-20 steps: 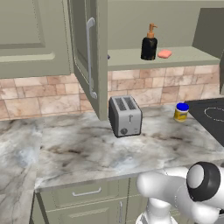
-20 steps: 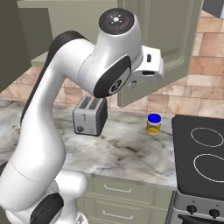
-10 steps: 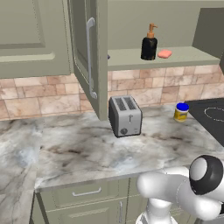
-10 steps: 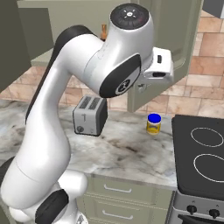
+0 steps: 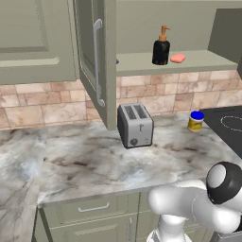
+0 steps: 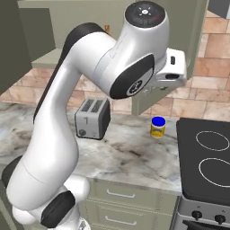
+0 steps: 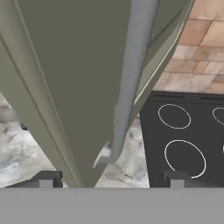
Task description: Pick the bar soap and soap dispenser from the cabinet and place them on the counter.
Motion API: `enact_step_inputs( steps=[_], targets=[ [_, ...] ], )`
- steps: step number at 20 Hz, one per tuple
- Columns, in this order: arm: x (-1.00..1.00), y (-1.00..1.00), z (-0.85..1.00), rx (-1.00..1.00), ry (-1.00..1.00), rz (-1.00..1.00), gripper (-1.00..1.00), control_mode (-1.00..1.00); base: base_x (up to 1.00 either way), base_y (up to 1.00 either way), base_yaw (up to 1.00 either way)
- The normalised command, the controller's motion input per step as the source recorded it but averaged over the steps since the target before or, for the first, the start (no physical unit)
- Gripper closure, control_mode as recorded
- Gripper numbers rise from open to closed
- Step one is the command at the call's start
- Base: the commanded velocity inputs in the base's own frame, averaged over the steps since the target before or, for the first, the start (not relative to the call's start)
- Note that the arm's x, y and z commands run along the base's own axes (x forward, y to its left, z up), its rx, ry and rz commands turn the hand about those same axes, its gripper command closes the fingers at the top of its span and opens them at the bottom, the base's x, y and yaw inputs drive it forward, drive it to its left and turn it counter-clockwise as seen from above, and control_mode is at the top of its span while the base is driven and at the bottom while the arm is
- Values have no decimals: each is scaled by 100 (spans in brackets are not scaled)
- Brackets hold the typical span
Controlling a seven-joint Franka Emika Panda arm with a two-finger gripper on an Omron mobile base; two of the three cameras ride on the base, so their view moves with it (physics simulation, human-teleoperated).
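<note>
The cabinet is opened; bar soap and soap dispenser are shelved — nothing moved to the surface. The gripper is spread apart, empty, at the door handle.

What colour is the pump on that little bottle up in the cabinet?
Orange, atop the black soap dispenser; clearest in the left base view.

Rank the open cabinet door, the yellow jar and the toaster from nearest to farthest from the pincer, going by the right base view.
1. Cabinet door: right at the pincer, its handle between the open fingertips.
2. Yellow jar: on the counter below the door, beside the stove.
3. Toaster: farther left along the counter, against the wall.
</note>
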Motion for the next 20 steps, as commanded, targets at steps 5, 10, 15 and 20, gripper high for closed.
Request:
enact_step_inputs(
  steps=[5,10,15,20],
  targets=[
    [-40,-7,0,0,0,-10,-100,-100,0,0,0],
    [-58,13,-3,0,0,-21,-100,-100,0,0,0],
    [-57,38,-11,0,0,-25,-100,-100,0,0,0],
    [-47,51,-23,0,0,-23,-100,-100,0,0,0]
  ],
)
